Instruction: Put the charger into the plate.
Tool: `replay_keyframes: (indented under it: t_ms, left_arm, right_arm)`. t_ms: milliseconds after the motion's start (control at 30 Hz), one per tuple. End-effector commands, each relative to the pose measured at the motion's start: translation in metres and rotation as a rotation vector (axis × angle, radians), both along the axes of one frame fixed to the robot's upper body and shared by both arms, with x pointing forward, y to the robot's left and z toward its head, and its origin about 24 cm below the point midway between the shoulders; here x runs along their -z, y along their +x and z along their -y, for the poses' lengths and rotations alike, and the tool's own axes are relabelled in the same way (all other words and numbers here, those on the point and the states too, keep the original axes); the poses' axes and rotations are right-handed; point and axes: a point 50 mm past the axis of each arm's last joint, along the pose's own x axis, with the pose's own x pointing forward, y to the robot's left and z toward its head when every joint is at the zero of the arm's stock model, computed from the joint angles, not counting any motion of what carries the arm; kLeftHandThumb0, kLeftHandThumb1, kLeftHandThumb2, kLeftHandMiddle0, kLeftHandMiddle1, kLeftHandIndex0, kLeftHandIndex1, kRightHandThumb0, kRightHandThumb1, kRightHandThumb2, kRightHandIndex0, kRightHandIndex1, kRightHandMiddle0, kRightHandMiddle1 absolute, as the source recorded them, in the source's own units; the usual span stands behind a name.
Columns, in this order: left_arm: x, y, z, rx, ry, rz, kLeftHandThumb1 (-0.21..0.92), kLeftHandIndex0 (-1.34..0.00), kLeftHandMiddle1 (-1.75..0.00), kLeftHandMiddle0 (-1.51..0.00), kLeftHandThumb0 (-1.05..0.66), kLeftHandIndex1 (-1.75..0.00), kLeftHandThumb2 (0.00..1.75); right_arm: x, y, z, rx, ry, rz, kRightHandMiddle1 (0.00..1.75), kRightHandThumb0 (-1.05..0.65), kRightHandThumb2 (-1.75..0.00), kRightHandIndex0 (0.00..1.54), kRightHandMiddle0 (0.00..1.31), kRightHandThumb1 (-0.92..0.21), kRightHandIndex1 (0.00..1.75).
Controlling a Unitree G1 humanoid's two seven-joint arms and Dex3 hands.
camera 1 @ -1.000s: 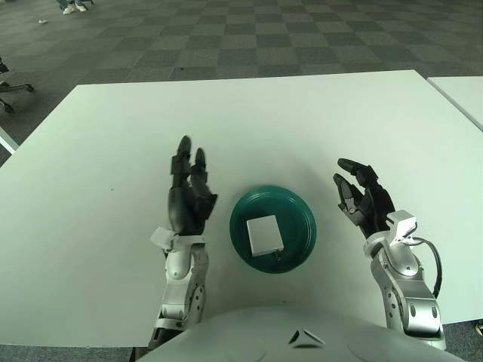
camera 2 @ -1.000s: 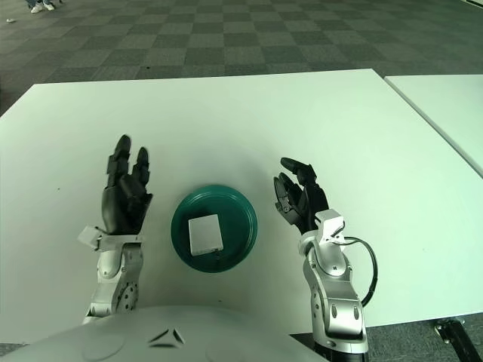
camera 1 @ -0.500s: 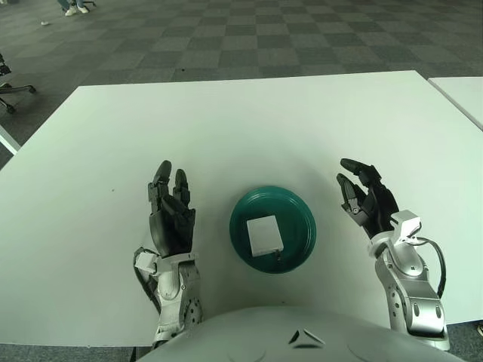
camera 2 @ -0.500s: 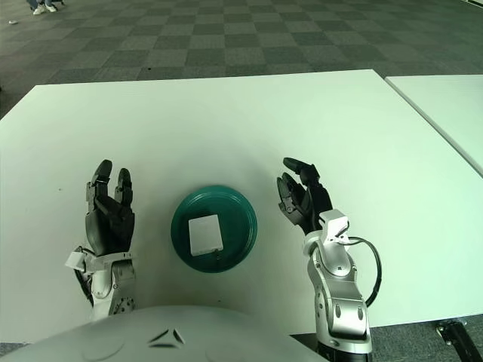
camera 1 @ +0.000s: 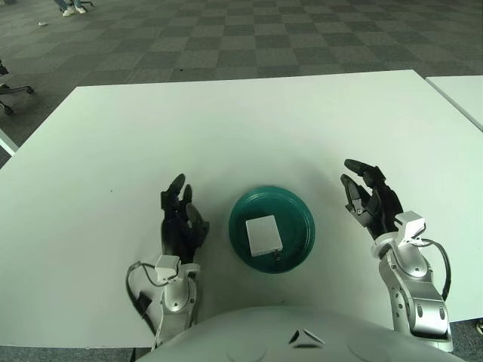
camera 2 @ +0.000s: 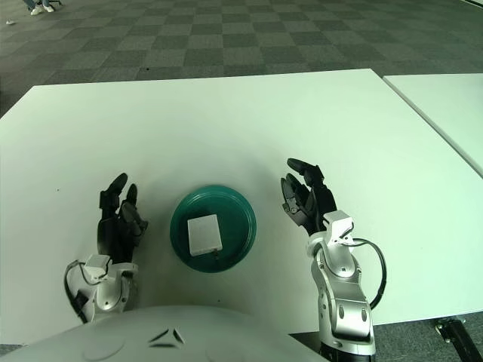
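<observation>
The left hand [camera 1: 181,222] shows just left of the green plate [camera 1: 296,215], fingers loosely spread, holding nothing. The white charger [camera 1: 263,234] lies flat inside the plate. The right hand [camera 1: 371,200] shows right of it, open and empty, above the white table [camera 1: 241,128].

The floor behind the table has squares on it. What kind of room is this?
Probably an office or lab: grey checkered carpet tiles, plain white table, a second table beside it, and a chair base at the far left.
</observation>
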Motion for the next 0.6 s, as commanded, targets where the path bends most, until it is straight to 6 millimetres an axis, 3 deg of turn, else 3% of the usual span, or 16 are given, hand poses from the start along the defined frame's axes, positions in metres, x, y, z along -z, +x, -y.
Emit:
replay_keyframes:
  t_ms: [0, 300, 567]
  left_arm:
    - [0.011, -0.011, 0.003, -0.044, -0.010, -0.118, 0.92, 0.00, -0.03, -0.34, -0.84, -0.84, 0.96]
    - [0.011, -0.020, -0.002, 0.031, 0.009, -0.138, 0.92, 0.00, 0.00, -0.28, -0.87, -0.82, 0.97]
    - [0.013, -0.024, 0.007, 0.101, 0.011, -0.142, 0.92, 0.00, 0.00, -0.22, -0.90, -0.73, 0.98]
  right_arm:
    - [-0.003, -0.001, 0.000, -0.006, 0.011, 0.011, 0.84, -0.56, -0.53, 0.29, 0.00, -0.88, 0.00]
    - [-0.004, -0.009, -0.009, -0.009, 0.014, 0.011, 0.84, -0.56, -0.53, 0.29, 0.00, -0.88, 0.00]
    - [-0.004, -0.016, -0.015, -0.009, 0.016, 0.009, 0.84, -0.56, -0.53, 0.29, 0.00, -0.88, 0.00]
